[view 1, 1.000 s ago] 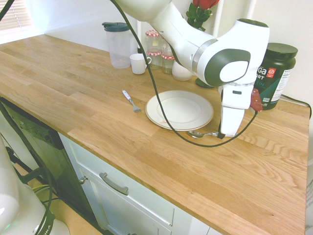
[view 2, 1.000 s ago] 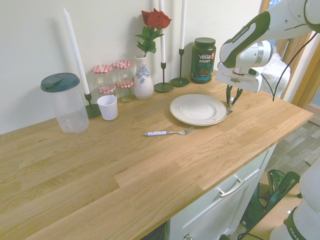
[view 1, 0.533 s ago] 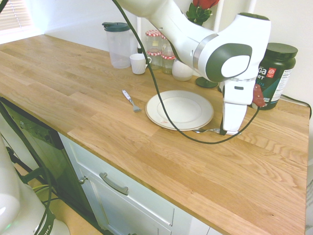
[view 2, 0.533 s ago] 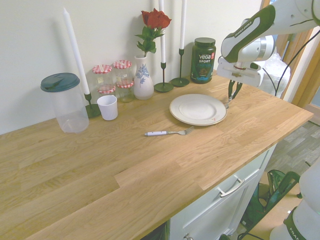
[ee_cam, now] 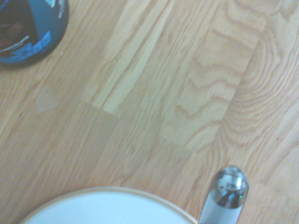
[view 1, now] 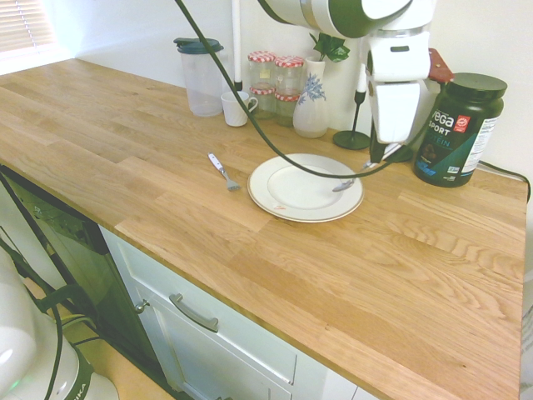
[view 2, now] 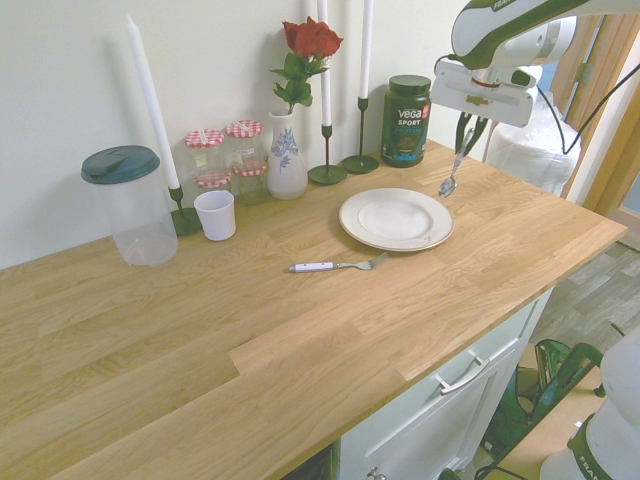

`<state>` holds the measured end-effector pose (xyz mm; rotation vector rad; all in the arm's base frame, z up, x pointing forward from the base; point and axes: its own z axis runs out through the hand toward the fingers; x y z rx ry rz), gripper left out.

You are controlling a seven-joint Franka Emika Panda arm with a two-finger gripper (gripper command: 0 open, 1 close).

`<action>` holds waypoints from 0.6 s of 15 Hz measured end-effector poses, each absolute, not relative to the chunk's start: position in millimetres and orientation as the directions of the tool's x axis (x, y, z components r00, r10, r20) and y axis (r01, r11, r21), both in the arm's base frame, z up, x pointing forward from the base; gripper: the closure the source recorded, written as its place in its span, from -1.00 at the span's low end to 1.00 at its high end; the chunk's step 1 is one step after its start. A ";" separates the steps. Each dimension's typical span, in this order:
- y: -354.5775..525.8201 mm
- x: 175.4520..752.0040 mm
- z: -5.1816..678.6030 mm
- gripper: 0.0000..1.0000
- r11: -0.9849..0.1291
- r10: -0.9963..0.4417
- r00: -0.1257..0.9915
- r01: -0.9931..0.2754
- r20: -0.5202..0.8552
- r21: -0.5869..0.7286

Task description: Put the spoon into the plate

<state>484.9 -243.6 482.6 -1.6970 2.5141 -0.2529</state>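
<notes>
Pincer (view 2: 462,150) hangs above the counter (view 2: 300,330), pointing steeply down, clenched on the spoon (view 2: 449,184) by its handle. Spoon dangles bowl-down, clear of the wood, just off the plate (view 2: 396,219) rim on the side nearest the dark green tub (view 2: 406,121). Wrist view: shiny spoon handle end beside the white plate edge (ee_cam: 112,193). Fork (view 2: 338,266) lies on the counter, apart from the plate, on its other side. Vase with rose (view 2: 287,160) stands by the wall.

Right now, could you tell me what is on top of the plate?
The plate shows only a small reddish mark near its rim. The spoon hangs from the shut fingers, clear of the plate, with nothing covered.
</notes>
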 end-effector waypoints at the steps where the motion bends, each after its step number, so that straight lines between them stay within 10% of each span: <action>1: -231.8 490.1 483.6 1.00 0.347 -0.935 -0.356 -0.918 0.010 -0.192; 9: -134.8 528.7 454.5 1.00 0.203 -0.979 -0.199 -0.958 -0.037 -0.203</action>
